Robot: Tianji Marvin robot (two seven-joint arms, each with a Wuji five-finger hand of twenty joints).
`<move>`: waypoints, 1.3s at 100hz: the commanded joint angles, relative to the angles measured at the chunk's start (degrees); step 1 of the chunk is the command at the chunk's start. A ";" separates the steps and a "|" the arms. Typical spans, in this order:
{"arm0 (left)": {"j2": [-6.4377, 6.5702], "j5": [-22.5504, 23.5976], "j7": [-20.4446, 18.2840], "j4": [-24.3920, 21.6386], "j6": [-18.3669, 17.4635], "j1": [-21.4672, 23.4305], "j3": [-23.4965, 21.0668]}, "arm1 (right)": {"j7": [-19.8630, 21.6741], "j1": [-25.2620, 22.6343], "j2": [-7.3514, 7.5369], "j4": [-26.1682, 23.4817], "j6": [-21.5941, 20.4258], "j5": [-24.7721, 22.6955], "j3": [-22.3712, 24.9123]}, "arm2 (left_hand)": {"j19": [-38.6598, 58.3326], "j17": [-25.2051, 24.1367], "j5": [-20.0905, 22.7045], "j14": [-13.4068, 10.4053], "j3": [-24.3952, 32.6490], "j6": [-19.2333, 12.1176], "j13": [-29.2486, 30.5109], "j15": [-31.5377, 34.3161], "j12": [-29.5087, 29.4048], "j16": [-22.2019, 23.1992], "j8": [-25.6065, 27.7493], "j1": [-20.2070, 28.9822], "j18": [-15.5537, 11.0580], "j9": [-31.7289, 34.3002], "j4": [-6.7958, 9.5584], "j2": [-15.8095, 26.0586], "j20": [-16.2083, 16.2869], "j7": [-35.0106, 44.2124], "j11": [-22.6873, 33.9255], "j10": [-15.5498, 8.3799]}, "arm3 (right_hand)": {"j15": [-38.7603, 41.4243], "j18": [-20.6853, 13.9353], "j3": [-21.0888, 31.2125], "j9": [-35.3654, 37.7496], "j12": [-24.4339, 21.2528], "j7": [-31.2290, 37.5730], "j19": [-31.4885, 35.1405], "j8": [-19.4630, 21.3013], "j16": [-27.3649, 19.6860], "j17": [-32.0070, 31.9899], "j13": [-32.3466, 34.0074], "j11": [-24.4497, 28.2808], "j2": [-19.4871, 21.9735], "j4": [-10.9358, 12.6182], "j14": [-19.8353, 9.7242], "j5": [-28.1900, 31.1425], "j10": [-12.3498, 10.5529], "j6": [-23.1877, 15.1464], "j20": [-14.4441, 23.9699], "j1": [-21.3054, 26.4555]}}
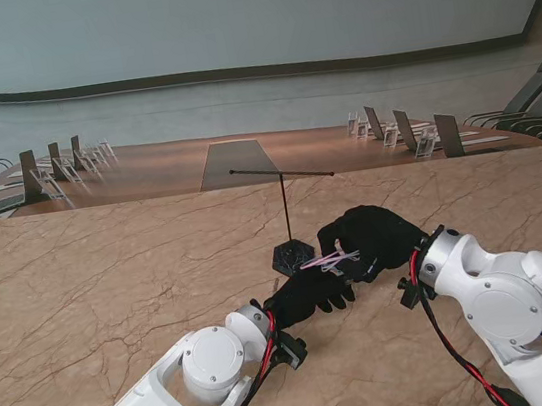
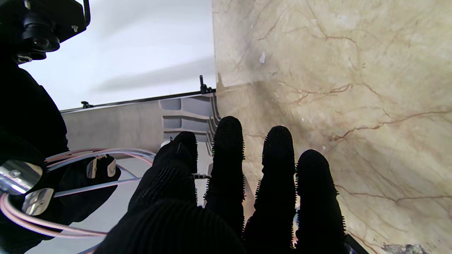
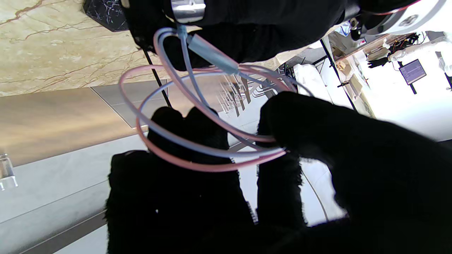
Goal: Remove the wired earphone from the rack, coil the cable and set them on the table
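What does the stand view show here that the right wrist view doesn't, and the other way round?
Only the stand view shows the whole rack, its crossbar bare, and both arms meeting at the rack's base on the marble table. Unlike the stand view, the right wrist view shows the earphone cable in several pink and pale blue loops, pinched by the right hand, with the cable's junction piece near the left hand. Both show the cable held between the two hands, off the table.
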 commanded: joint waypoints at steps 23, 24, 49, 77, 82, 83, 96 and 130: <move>0.04 0.40 -0.68 -0.33 -0.07 0.61 -0.32 | -0.38 0.11 -0.16 0.03 -0.37 0.10 -0.23 | 2.41 0.20 -2.78 -1.72 6.11 -1.15 0.99 1.04 6.27 0.81 -0.49 4.60 -1.39 0.04 -0.04 -2.94 0.63 3.30 0.53 -1.59 | 5.19 -3.16 8.23 1.49 0.80 8.82 1.92 1.11 -0.24 1.93 2.62 -0.41 0.53 1.68 5.64 5.35 8.15 -2.75 -0.62 4.62; 0.04 0.38 -0.68 -0.33 -0.08 0.64 -0.36 | -0.41 0.11 -0.16 0.05 -0.38 0.09 -0.22 | 2.41 0.24 -2.72 -1.55 6.11 -1.12 1.07 1.01 6.02 0.78 -0.56 4.60 -1.26 0.18 -0.07 -3.03 0.63 3.29 0.09 -1.40 | 5.19 -3.15 8.23 1.50 0.79 8.81 1.92 1.10 -0.24 1.94 2.62 -0.41 0.51 1.69 5.64 5.34 8.15 -2.75 -0.62 4.62; -0.22 -0.51 0.03 -0.38 -0.08 1.04 -0.79 | -0.23 -0.09 -0.09 0.24 -0.93 0.36 -0.21 | 3.61 2.92 4.34 0.09 6.76 -4.74 4.86 1.36 -1.39 0.03 0.51 4.60 1.25 5.43 0.20 -4.02 0.77 4.46 -2.82 0.23 | 5.04 -3.35 8.23 1.05 0.71 8.81 1.77 1.15 -0.28 1.59 2.13 -0.51 0.71 1.48 5.37 5.16 7.91 -2.90 -0.70 4.50; 0.20 -0.23 -1.26 -0.74 0.25 0.83 -0.66 | 0.27 -0.65 0.03 -0.08 -1.48 0.59 0.07 | 3.09 1.97 -0.36 -0.45 1.72 -1.92 3.45 1.28 -1.47 -0.03 -2.15 4.59 0.09 3.96 -0.29 -3.50 0.02 -0.32 -1.78 0.11 | 5.01 -3.66 8.23 1.01 0.44 8.88 1.67 1.22 -0.28 1.30 2.00 -0.33 0.73 1.55 5.34 5.23 7.89 -2.79 -0.74 4.61; 0.24 -0.24 -1.36 -0.76 0.19 0.82 -0.65 | 0.36 -0.75 0.05 -0.12 -1.40 0.56 0.07 | 2.85 1.52 -1.02 -0.71 -0.93 -1.27 2.79 0.93 -1.82 -0.09 -4.37 4.05 -0.20 3.10 -0.14 -2.85 -0.14 -3.05 -2.27 0.00 | 4.99 -3.66 8.23 1.04 0.40 8.88 1.66 1.21 -0.30 1.26 2.00 -0.32 0.75 1.59 5.37 5.25 7.94 -2.76 -0.74 4.65; 0.26 -0.26 -1.44 -0.76 0.19 0.81 -0.66 | 0.37 -0.76 0.05 -0.12 -1.38 0.55 0.07 | 2.76 1.37 -1.24 -0.76 -1.32 -1.18 2.57 0.84 -1.88 -0.09 -4.78 3.70 -0.31 2.86 -0.08 -2.78 -0.18 -3.62 -2.36 0.03 | 4.99 -3.66 8.23 1.04 0.40 8.87 1.67 1.21 -0.30 1.26 2.00 -0.31 0.74 1.57 5.36 5.24 7.95 -2.76 -0.74 4.61; 0.34 -0.58 -1.74 -0.84 0.14 0.86 -0.75 | 0.62 -0.81 0.09 0.08 -1.07 0.44 -0.09 | 2.18 0.97 -0.31 -0.82 -1.69 -0.12 1.96 0.31 -2.39 -0.11 -5.88 -0.89 -0.27 2.15 0.97 -4.77 -0.31 -6.01 -2.74 0.29 | 4.98 -3.64 8.23 1.03 0.35 8.88 1.70 1.20 -0.35 1.28 1.99 -0.28 0.75 1.63 5.38 5.25 7.96 -2.75 -0.71 4.66; -0.04 -1.26 -0.97 -0.80 -0.23 0.77 -0.68 | 0.70 -0.93 0.11 0.20 -0.90 0.66 -0.47 | 2.44 1.78 2.86 -0.15 -1.70 -5.06 3.30 0.95 -2.32 0.18 2.01 4.05 0.47 4.05 0.35 -1.80 0.13 1.75 -1.92 0.25 | 5.00 -3.48 8.23 1.08 0.31 8.91 1.67 1.15 -0.39 1.26 2.02 -0.25 0.65 1.55 5.48 5.27 8.06 -2.64 -0.69 4.71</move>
